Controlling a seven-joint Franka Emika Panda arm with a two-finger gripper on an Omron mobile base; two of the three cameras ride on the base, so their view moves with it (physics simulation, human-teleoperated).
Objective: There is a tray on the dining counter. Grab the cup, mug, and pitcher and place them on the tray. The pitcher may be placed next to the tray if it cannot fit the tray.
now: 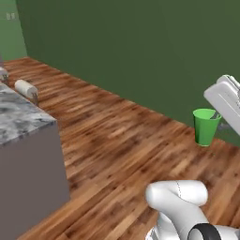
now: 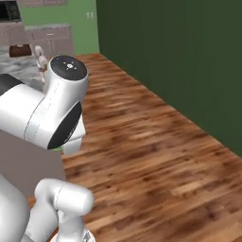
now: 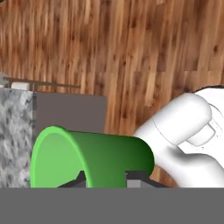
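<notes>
Gripper (image 3: 103,178) clenched on the green cup (image 1: 205,125) at its wall; light, rigid, smooth — likely slippery.

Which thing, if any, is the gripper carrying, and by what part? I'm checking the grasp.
The gripper holds the green cup, pinching its side wall near the rim.

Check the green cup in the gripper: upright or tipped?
Upright. In the left base view the cup hangs in the gripper above the wood floor, its open mouth facing up and its narrower base down.
</notes>
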